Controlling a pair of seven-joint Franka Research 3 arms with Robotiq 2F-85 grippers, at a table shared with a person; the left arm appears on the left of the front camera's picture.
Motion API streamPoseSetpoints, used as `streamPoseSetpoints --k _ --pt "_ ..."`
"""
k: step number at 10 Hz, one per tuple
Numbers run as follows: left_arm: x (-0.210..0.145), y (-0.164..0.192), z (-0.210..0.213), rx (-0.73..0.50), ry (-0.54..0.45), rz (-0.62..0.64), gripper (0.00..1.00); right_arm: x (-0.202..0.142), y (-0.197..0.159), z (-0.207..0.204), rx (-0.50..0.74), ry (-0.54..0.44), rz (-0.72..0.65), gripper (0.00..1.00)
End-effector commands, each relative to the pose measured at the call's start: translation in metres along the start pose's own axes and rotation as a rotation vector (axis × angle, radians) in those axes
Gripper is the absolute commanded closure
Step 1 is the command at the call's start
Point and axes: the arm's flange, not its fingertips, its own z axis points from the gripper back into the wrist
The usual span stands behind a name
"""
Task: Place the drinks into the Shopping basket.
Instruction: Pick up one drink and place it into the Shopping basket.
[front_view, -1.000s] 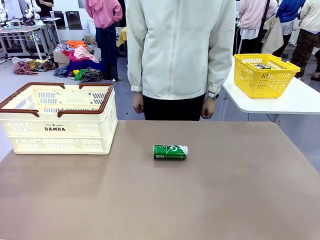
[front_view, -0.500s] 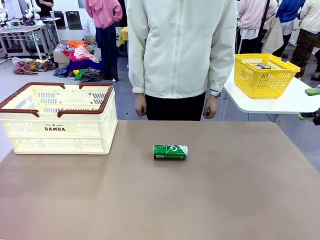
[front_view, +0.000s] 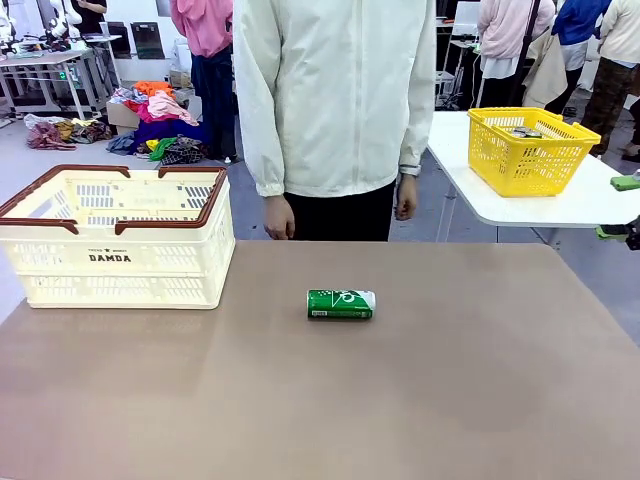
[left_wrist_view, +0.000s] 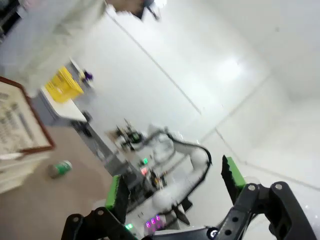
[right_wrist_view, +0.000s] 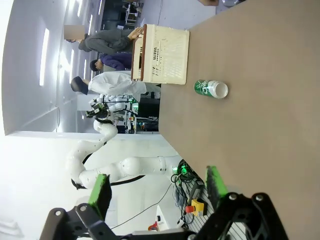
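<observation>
While nothing is gripped, tools: left tool (left_wrist_view: 174, 185) and right tool (right_wrist_view: 157, 192) both spread wide, empty.
Change at tool: right tool's green pads (front_view: 626, 183) have edged into the front view, far right of the Shopping basket (front_view: 120, 255).
Drink: green can (front_view: 340, 304) on its side on the bench (front_view: 450, 380), right of the Shopping basket, clear of it; unmoved.
Person (front_view: 330, 100): has stepped toward the Shopping basket side.
Meaning: reach likely starting; green can not yet in the Shopping basket.
</observation>
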Motion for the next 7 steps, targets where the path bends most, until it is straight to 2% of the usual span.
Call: streamPoseSetpoints --k 1,3,4,5,6,7 --pt "-0.045 -0.003 -0.078 -0.028 0.246 0.044 0.00 -0.001 0.004 0.000 0.005 0.002 0.007 0.00" --pt "-0.119 0.004 -0.132 -0.027 0.528 0.050 0.00 -0.001 0.004 0.000 0.005 0.002 0.007 0.00" --pt "-0.151 0.009 -0.144 -0.018 0.594 0.054 0.00 -0.001 0.004 0.000 0.005 0.002 0.007 0.00" --pt "-0.170 0.016 -0.143 -0.002 0.574 0.042 0.00 -0.001 0.004 0.000 0.005 0.002 0.007 0.00" --pt "-0.104 0.002 -0.137 -0.015 0.533 0.084 0.00 -0.001 0.004 0.000 0.005 0.002 0.007 0.00" --pt "-0.104 0.002 -0.137 -0.015 0.533 0.084 0.00 -0.001 0.004 0.000 0.005 0.002 0.007 0.00"
